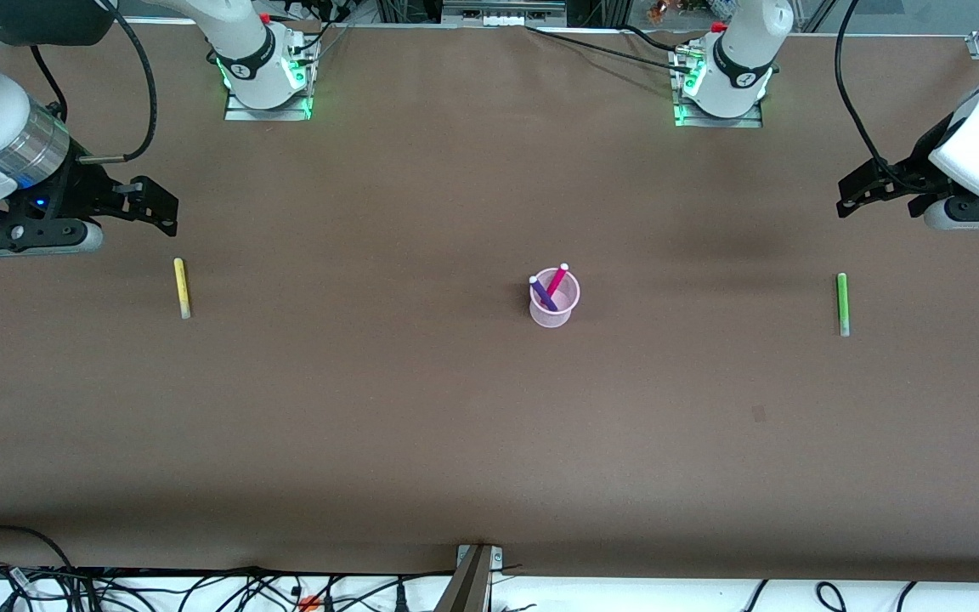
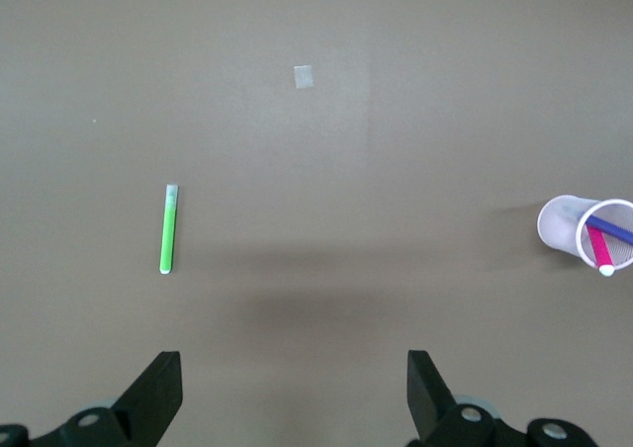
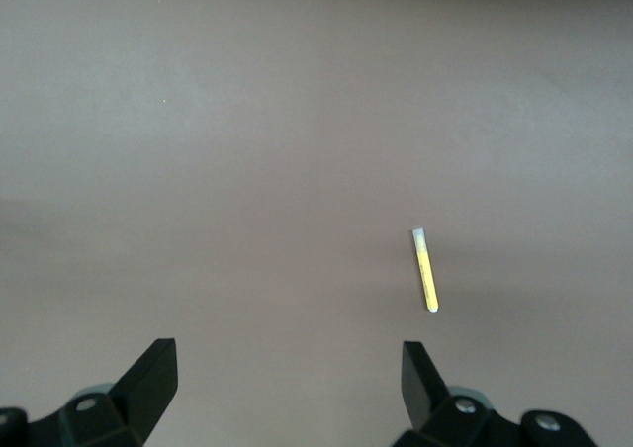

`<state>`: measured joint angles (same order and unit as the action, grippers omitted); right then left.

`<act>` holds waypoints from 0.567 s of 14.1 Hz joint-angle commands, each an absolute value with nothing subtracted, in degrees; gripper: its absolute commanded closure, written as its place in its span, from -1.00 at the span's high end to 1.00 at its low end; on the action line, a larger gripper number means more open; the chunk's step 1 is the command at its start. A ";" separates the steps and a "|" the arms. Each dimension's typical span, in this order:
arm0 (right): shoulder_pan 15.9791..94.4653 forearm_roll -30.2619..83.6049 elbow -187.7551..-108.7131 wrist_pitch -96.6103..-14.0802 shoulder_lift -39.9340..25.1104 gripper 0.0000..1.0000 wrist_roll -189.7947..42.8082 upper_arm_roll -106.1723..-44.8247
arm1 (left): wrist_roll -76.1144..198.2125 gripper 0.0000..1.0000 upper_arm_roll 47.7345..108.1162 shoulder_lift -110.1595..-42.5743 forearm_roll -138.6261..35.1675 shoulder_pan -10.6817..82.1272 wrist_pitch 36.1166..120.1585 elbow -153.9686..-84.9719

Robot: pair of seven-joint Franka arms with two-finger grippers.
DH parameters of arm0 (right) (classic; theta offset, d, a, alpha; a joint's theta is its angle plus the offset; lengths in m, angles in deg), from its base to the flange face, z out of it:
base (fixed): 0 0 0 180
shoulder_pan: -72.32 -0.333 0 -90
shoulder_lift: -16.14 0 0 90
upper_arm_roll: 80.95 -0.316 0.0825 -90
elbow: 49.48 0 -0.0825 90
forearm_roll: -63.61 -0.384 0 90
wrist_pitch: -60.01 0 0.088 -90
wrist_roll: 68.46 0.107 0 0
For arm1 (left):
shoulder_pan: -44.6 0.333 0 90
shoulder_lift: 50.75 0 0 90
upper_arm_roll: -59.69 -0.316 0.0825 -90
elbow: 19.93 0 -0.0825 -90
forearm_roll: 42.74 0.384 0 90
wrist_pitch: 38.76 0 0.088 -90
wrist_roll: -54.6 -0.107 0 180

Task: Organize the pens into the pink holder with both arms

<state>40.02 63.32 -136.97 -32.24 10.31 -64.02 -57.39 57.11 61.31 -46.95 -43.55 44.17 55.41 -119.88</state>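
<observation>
The pink holder [image 1: 554,299] stands upright near the middle of the bench [image 1: 455,425], a small see-through cup of pale pink plastic with a round rim, narrowing a little toward its base. Two pens lean inside it, crossing each other: the magenta pen [image 1: 557,280] and the dark purple pen [image 1: 541,291], pale tips poking above the rim.

The yellow pen [image 1: 182,288] lies flat toward the right arm's end of the bench, far below and a little nearer the front camera than the right end effector [image 1: 158,206], which hangs above the bench with its black fingers spread wide apart and nothing between them. The green pen [image 1: 842,303] lies flat toward the left arm's end, likewise far below the left end effector [image 1: 853,197], also held up with its fingers wide apart and empty. Both loose pens are slim, straight sticks with pale ends, lying roughly lengthwise toward the camera.

The bench covering is a matte brown sheet, smooth and even, with one small pale square patch [image 2: 304,76] showing in the left wrist view. The holder sits well apart from either end effector, and there is plenty of bare surface around each loose pen.
</observation>
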 commanded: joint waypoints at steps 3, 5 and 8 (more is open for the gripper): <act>39.98 62.55 -135.96 -31.39 10.16 1.00 -63.19 -57.48 | 54.42 1.00 60.57 -47.48 -43.62 43.28 52.92 -117.41; 39.89 62.55 -135.87 -31.83 9.99 1.00 -63.10 -57.48 | 54.16 1.00 60.57 -50.56 -43.70 43.28 51.50 -114.25; 39.89 62.37 -135.87 -32.18 9.90 1.00 -63.01 -57.48 | 54.33 1.00 60.57 -50.48 -43.79 43.28 51.85 -114.33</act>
